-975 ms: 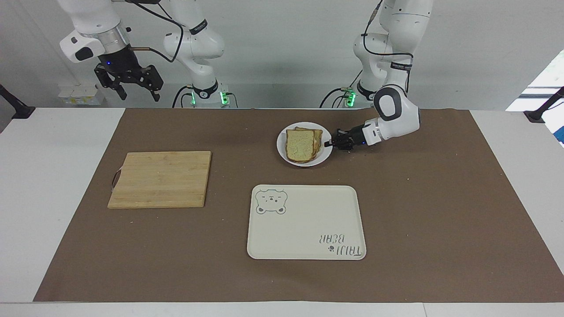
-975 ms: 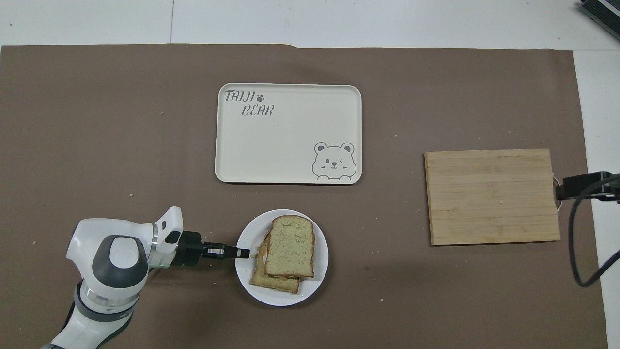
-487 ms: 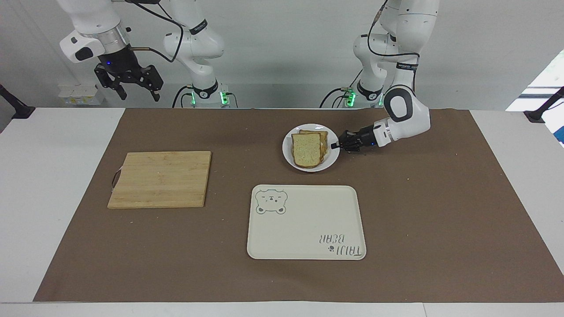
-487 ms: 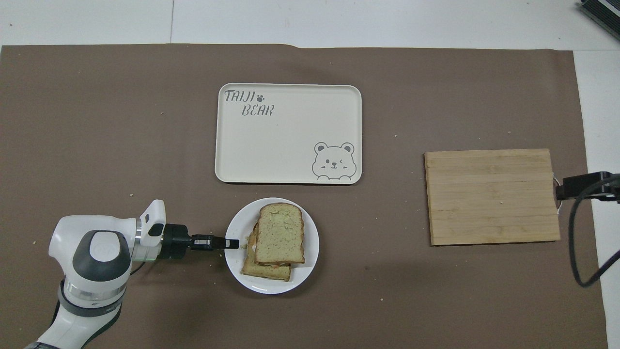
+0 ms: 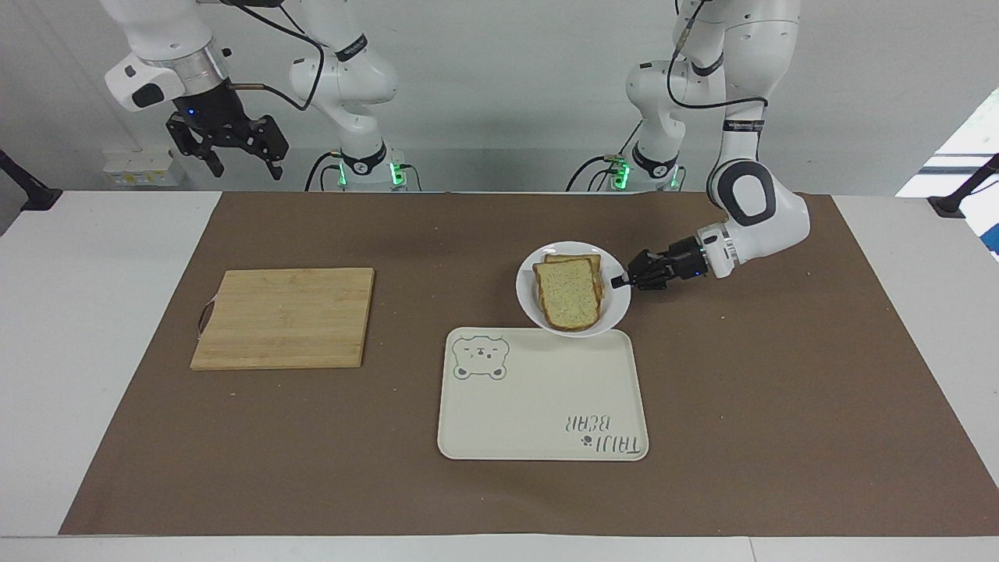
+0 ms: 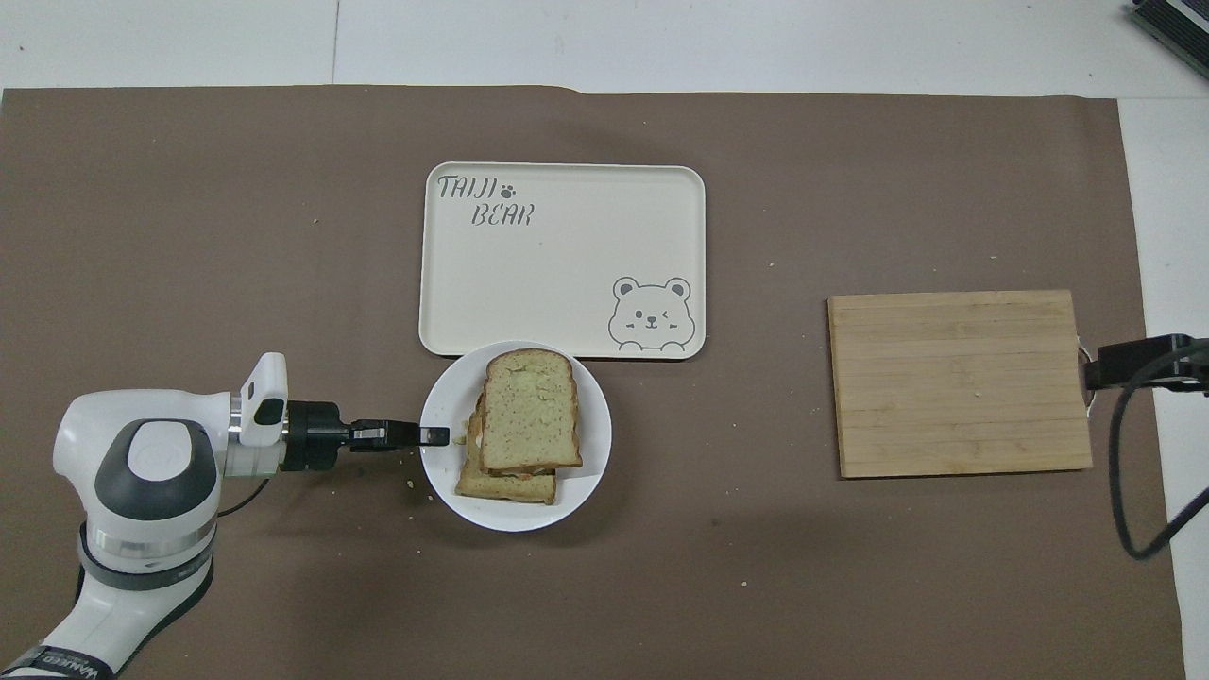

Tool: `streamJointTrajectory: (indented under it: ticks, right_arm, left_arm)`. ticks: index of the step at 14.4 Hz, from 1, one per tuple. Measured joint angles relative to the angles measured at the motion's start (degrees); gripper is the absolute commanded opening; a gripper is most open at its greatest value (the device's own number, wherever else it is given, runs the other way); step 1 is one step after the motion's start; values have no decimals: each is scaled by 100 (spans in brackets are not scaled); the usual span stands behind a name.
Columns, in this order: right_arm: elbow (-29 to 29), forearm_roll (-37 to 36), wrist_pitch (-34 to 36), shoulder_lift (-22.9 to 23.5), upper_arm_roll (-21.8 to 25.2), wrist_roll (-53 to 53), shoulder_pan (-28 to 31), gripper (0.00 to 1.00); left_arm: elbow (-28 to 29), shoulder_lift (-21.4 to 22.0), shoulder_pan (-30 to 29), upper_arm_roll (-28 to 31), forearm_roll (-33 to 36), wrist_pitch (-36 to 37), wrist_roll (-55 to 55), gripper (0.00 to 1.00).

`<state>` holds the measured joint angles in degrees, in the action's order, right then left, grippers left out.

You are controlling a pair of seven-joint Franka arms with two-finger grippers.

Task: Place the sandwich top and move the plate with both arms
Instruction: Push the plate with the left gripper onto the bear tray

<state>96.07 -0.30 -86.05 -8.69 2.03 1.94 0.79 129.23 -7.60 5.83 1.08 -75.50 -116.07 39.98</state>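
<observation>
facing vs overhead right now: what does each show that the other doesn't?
Facing only: the right gripper, open, raised above the right arm's end of the table, waiting; both arm bases.
Overhead only: nothing extra worth noting.
Both: the left gripper shut on the plate rim, sandwich top on the stack, plate overlapping the bear tray edge, cutting board.

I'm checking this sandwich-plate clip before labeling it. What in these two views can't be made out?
- What lies between the bread: the sandwich top covers it in both views.
- How high the plate is lifted over the tray's edge: neither view settles it.
- The right gripper: cut off at the overhead view's edge.
- The left gripper: its lower finger, hidden under the plate rim.
</observation>
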Motion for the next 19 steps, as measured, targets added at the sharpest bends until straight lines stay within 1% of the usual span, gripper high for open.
streamJointTrajectory:
  ticks: [3,7,10,13,14,15,16,17,18,19]
  right_arm:
    - [0,0,0,0,0,-1,10,100]
    - [0,0,0,0,0,-1,10,100]
    - [0,0,0,0,0,-2,10,100]
    - [0,0,0,0,0,-2,10,100]
    - [0,0,0,0,0,-2,10,100]
    - [0,0,0,0,0,-2,10,100]
    - [1,0,0,0,0,-2,11,100]
    - [1,0,0,0,0,-2,12,100]
    - [1,0,0,0,0,-2,14,100]
    - [1,0,0,0,1,-2,15,100]
  left_arm:
    - [-698,-623,4,-77,-400,-428,-204,0]
    - [-1619,-1400,7,-327,-449,-1032,-600,0]
    - [-1958,-1712,19,-634,-449,-1565,-787,0]
    - [-1985,-1764,142,-708,-435,-1727,-803,0]
    - [-1985,-1765,183,-712,-428,-1761,-805,2]
    - [-1984,-1767,212,-712,-427,-1793,-812,13]
    - [-1984,-1774,224,-713,-425,-1802,-826,22]
    - [-1983,-1780,231,-716,-423,-1801,-845,34]
    - [-1982,-1780,248,-718,-423,-1801,-884,38]
    - [-1982,-1780,274,-718,-423,-1801,-970,39]
